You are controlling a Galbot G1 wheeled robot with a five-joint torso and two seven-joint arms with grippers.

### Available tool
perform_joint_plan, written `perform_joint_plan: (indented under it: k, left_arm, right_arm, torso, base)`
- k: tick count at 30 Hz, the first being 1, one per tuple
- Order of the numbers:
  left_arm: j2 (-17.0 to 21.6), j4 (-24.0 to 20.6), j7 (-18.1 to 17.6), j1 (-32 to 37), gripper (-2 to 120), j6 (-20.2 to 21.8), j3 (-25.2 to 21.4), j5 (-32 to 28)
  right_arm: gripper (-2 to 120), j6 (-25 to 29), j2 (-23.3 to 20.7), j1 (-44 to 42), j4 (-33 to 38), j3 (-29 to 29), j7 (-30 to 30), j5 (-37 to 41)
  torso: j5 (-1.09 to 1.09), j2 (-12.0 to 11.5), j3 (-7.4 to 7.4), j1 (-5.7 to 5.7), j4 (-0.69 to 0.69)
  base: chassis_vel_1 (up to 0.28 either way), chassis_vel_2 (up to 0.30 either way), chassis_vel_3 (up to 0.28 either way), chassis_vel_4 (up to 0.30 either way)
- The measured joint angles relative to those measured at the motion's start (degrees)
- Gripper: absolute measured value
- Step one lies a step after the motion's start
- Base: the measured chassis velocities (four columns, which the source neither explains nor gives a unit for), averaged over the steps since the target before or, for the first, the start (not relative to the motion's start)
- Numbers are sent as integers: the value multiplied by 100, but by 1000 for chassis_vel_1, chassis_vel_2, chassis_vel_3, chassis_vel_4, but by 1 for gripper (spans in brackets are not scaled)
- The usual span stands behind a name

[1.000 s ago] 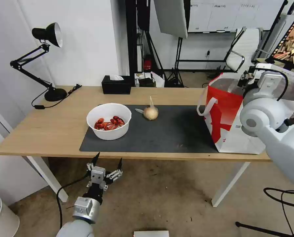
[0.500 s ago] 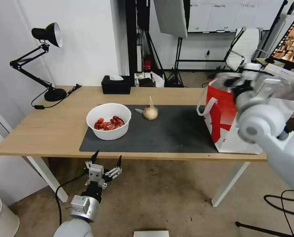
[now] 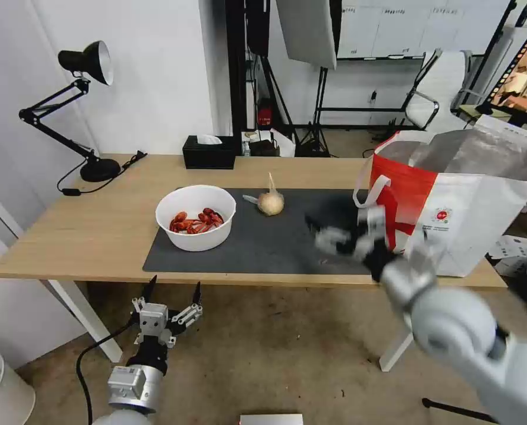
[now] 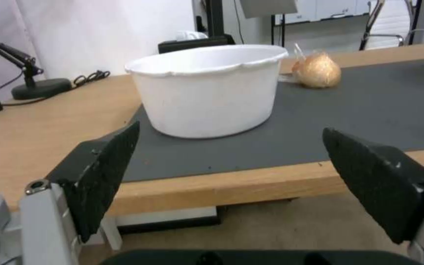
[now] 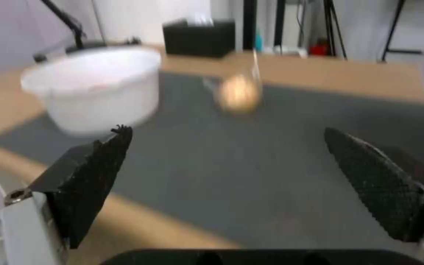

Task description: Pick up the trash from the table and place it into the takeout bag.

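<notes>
A white round bowl [image 3: 196,217] of red crayfish shells sits on the left part of the dark mat [image 3: 263,248] on the table [image 3: 80,230]. To its right lies the tan onion-shaped bundle [image 3: 270,202]. The red-and-white takeout bag [image 3: 452,200] stands open at the table's right end. My right gripper [image 3: 343,233] hovers open and empty over the mat's right part, beside the bag, facing the bowl [image 5: 94,88] and bundle [image 5: 239,94]. My left gripper [image 3: 172,292] hangs open in front of the table's front edge, facing the bowl [image 4: 207,88] and bundle [image 4: 317,70].
A black tissue box [image 3: 209,151] stands at the table's back edge. A black desk lamp [image 3: 80,106] occupies the back left corner, its cord trailing on the wood. Studio stands and a white chair [image 3: 440,88] are behind the table.
My right arm swung down from above the bag's opening to low over the mat's right part. My left gripper shifted slightly to the left in front of the table edge.
</notes>
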Motion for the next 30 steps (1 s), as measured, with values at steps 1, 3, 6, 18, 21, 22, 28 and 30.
perform_joint_plan:
  k: [1,3,6,18,21,22,28,30]
  left_arm:
    - [-9,10,1,4,100,-3,10,8]
    - [-17,18,1,10,100,-3,18,17]
    - [-27,55,5,40,100,-4,31,42]
    - [-18,91,160,185,100,57,2,102]
    - [-30,107,172,201,100,60,-1,116]
    - [-38,109,178,210,100,61,-1,126]
    - [-60,97,180,232,100,138,-1,157]
    - [-63,73,180,248,100,175,-11,161]
  right_arm:
    - [100,111,157,-464,0,92,-78,-355]
    - [100,191,266,-764,-6,137,-110,-576]
    - [100,506,588,-1465,-98,198,-141,-1155]
    - [100,738,846,-1627,-200,142,-40,-1383]
    - [100,767,858,-1594,-220,131,-36,-1372]
    - [100,775,860,-1573,-230,125,-34,-1363]
    - [100,779,859,-1501,-261,111,-20,-1347]
    - [100,781,858,-1471,-274,94,-17,-1343]
  torso:
    - [0,0,0,0,0]
    - [0,0,0,0,0]
    - [-1,0,0,0,0]
    - [0,-1,1,1,2]
    - [-1,-1,1,1,2]
    - [-1,-1,1,1,2]
    - [-1,-1,1,1,2]
    - [0,-1,1,1,2]
  base:
    - [0,0,0,0]
    - [0,0,0,0]
    - [0,0,0,0]
    - [0,0,0,0]
    - [0,0,0,0]
    - [0,0,0,0]
    - [0,0,0,0]
    - [0,0,0,0]
